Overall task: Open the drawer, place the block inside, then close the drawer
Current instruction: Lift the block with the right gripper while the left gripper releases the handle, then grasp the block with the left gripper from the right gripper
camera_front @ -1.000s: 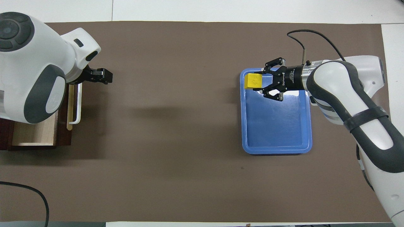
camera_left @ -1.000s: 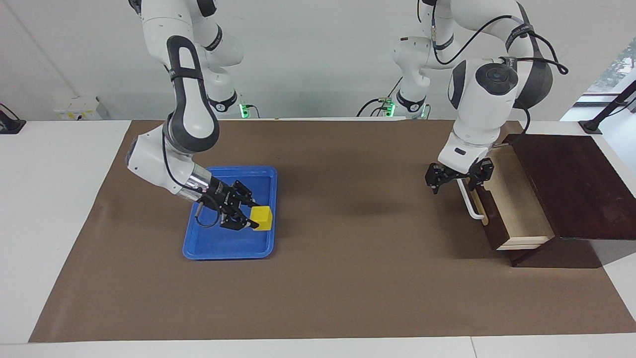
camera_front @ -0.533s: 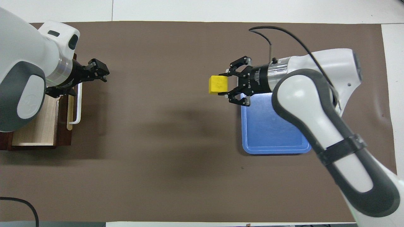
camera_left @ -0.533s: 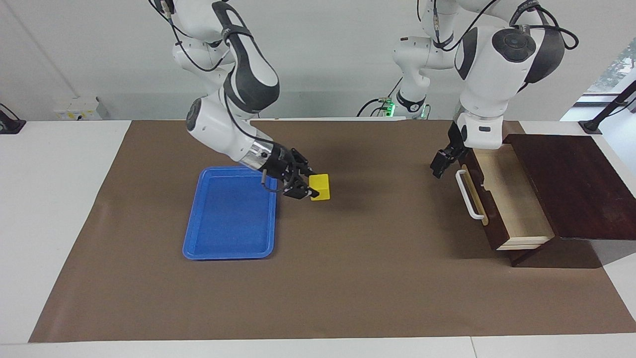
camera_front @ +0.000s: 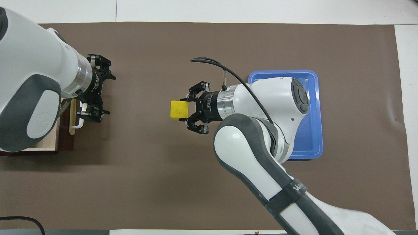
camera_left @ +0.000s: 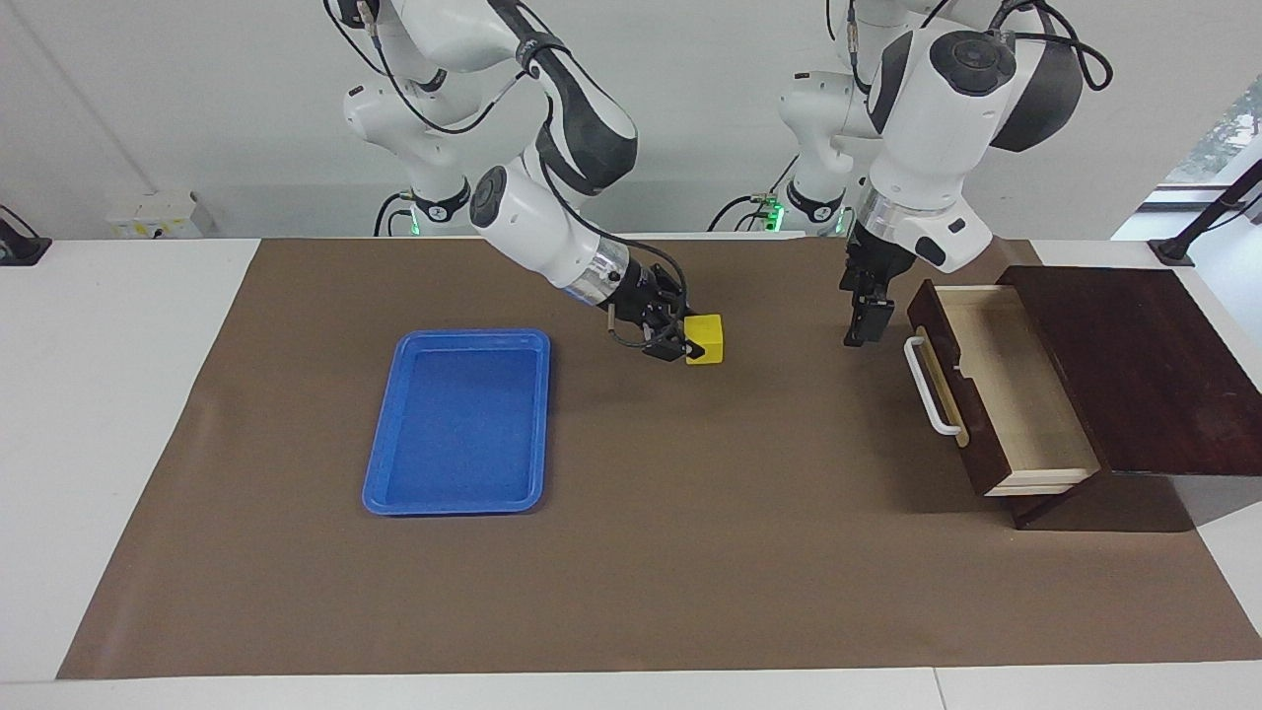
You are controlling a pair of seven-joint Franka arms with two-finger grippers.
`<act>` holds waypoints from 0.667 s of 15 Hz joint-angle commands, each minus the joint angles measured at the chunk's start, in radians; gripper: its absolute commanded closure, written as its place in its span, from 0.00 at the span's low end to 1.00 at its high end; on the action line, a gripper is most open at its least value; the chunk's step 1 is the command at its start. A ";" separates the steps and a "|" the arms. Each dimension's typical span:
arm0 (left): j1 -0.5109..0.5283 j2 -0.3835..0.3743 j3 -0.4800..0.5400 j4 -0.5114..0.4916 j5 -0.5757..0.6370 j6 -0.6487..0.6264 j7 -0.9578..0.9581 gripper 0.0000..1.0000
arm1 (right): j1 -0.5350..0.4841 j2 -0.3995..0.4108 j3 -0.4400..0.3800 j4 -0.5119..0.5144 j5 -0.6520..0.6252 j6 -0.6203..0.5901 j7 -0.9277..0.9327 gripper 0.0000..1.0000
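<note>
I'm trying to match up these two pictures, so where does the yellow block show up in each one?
Facing view: the block is just above centre, in the right gripper, between the blue tray and the open drawer.
Overhead view: the block is left of centre, same grip.
Shared landmark: the tray.

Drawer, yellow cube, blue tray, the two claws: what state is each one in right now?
drawer: pulled open, nothing inside it.
block: held up in the air over the brown mat, between the tray and the drawer.
blue tray: flat on the mat, holding nothing.
right gripper: closed on the block.
left gripper: open, holding nothing, hanging over the mat beside the drawer's handle, not touching it.
</note>
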 commanded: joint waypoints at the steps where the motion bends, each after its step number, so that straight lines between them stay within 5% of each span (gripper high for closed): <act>1: -0.022 0.005 0.011 -0.006 -0.028 0.052 -0.074 0.00 | 0.034 0.014 0.002 -0.005 -0.017 0.017 0.030 1.00; 10: -0.108 0.068 0.012 -0.017 -0.018 0.086 -0.195 0.00 | 0.040 0.015 0.002 0.013 -0.029 0.001 0.038 1.00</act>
